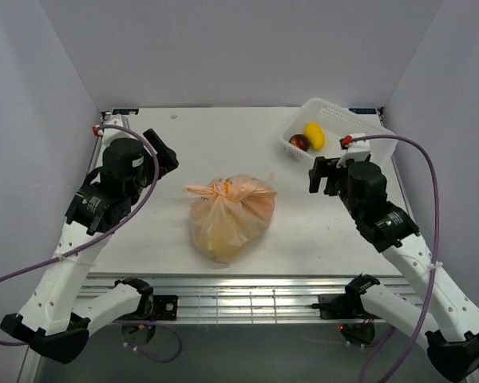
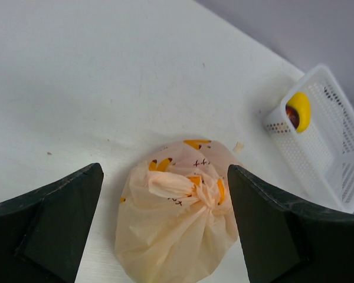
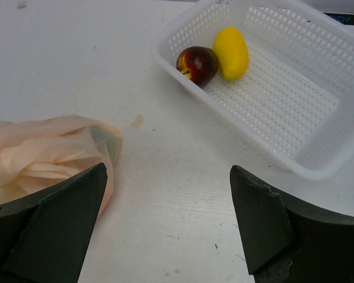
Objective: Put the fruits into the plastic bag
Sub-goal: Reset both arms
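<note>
The peach-orange plastic bag (image 1: pixel 227 214) lies bulging in the middle of the table, its handles knotted together at the top (image 2: pixel 203 191). It also shows at the left of the right wrist view (image 3: pixel 41 147). A dark-red fruit (image 1: pixel 299 143) and a yellow fruit (image 1: pixel 314 135) lie in the white basket (image 1: pixel 359 128); both show in the right wrist view (image 3: pixel 197 63) (image 3: pixel 231 53). My left gripper (image 1: pixel 166 155) is open and empty, up and left of the bag. My right gripper (image 1: pixel 319 177) is open and empty, between bag and basket.
The white lattice basket (image 3: pixel 295 112) stands at the back right corner of the table. White walls close in the table on three sides. A small peach scrap (image 3: pixel 138 121) lies on the table near the bag.
</note>
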